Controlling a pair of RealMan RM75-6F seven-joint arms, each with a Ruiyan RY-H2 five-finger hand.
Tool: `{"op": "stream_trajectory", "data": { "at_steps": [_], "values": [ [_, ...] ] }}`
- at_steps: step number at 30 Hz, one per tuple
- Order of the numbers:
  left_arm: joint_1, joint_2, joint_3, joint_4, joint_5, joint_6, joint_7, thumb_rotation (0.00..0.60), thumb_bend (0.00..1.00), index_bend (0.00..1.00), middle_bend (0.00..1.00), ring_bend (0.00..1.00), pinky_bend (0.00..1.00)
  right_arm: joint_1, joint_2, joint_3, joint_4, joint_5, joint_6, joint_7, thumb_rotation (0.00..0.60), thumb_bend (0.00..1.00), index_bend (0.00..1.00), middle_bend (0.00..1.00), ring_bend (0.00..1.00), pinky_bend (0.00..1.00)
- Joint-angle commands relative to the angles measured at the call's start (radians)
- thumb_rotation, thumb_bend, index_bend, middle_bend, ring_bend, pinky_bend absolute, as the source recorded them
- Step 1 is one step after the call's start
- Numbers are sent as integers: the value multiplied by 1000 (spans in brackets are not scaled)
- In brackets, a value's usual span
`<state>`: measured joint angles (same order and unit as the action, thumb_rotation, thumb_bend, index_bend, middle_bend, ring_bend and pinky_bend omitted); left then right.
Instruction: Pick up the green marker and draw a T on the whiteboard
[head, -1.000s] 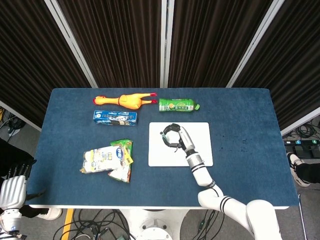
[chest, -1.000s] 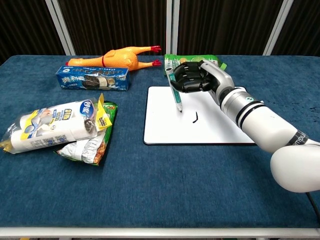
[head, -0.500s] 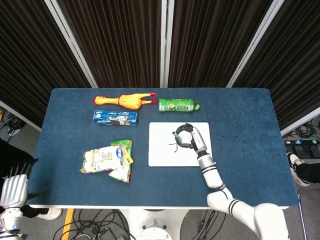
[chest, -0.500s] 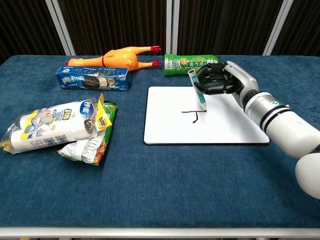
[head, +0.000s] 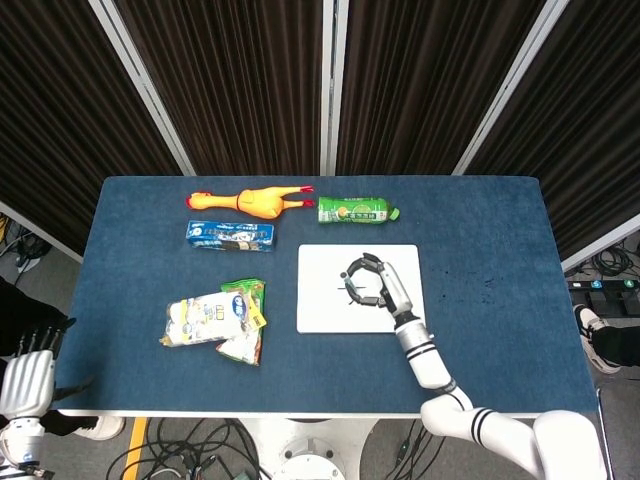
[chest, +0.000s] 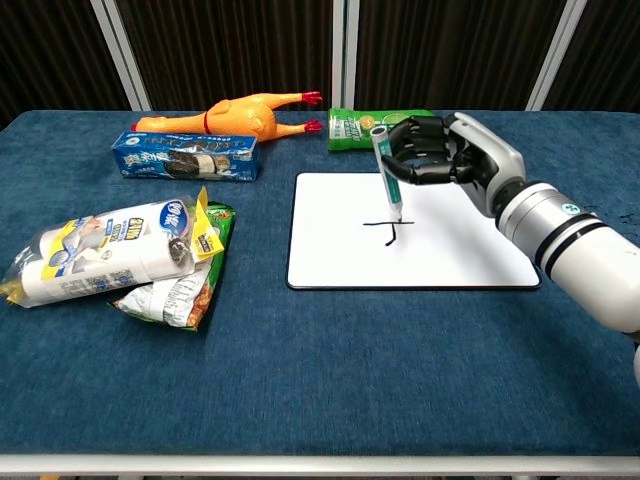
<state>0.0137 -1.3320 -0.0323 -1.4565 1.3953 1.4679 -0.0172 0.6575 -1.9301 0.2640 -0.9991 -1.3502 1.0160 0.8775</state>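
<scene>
The whiteboard (chest: 440, 250) lies flat on the blue table, right of centre, also seen as the whiteboard (head: 320, 300) from the head. My right hand (chest: 440, 150) grips the green marker (chest: 386, 180), which is tilted with its tip down on the board. The tip rests at a short black horizontal stroke with a small vertical stroke (chest: 390, 232) hanging below it. From above, the right hand (head: 372, 283) is over the board's middle. My left hand (head: 28, 372) hangs off the table's front left corner, holding nothing, fingers extended.
Along the far side lie a rubber chicken (chest: 235, 113), a green bottle (chest: 355, 127) just behind the board, and a blue cookie box (chest: 185, 155). A pack of white rolls and a snack bag are piled on the left. The table's edge (head: 300, 412) runs close in front.
The right hand swept the marker rightward across the board, leaving a horizontal stroke over the earlier short mark, then shifted slightly back left. The left hand stayed still.
</scene>
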Motion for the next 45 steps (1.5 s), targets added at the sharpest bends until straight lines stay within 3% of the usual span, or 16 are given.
{"op": "stream_trajectory", "data": {
  "at_steps": [1, 8, 12, 16, 22, 28, 42, 45],
  "values": [
    [4, 1, 0, 1, -2, 4, -4, 600, 0, 143, 102, 44, 0, -5, 0, -3, -5, -4, 6, -3, 600, 639, 714, 609, 340, 96],
    [10, 0, -1, 4, -1, 12, -13, 600, 0, 143, 102, 44, 0, -75, 89, -31, -38, -63, 145, -55, 600, 639, 714, 609, 339, 95],
    [1, 0, -2, 4, 2, 1, -7, 600, 0, 143, 102, 44, 0, -121, 176, -72, 10, -139, 269, -204, 600, 638, 714, 609, 336, 96],
    [-11, 0, -6, -3, 13, -3, 5, 600, 0, 143, 102, 44, 0, -137, 265, -134, 116, -228, 338, -443, 600, 636, 716, 608, 333, 95],
    [-15, 5, -3, -23, 16, -5, 24, 600, 0, 143, 102, 44, 0, -141, 328, -191, 193, -282, 337, -672, 600, 636, 716, 605, 323, 78],
    [-10, 15, 4, -42, 12, -6, 36, 600, 0, 143, 102, 44, 0, -128, 319, -263, 327, -336, 274, -846, 600, 628, 705, 591, 299, 23],
    [-1, 21, 7, -58, 4, 0, 49, 600, 0, 143, 103, 44, 0, -107, 167, -309, 541, -326, 145, -798, 600, 628, 639, 541, 262, 0],
    [-2, 21, 7, -58, 0, -4, 50, 600, 0, 143, 102, 44, 0, -108, 151, -318, 566, -325, 124, -797, 600, 628, 532, 499, 223, 0]
  ]
}}
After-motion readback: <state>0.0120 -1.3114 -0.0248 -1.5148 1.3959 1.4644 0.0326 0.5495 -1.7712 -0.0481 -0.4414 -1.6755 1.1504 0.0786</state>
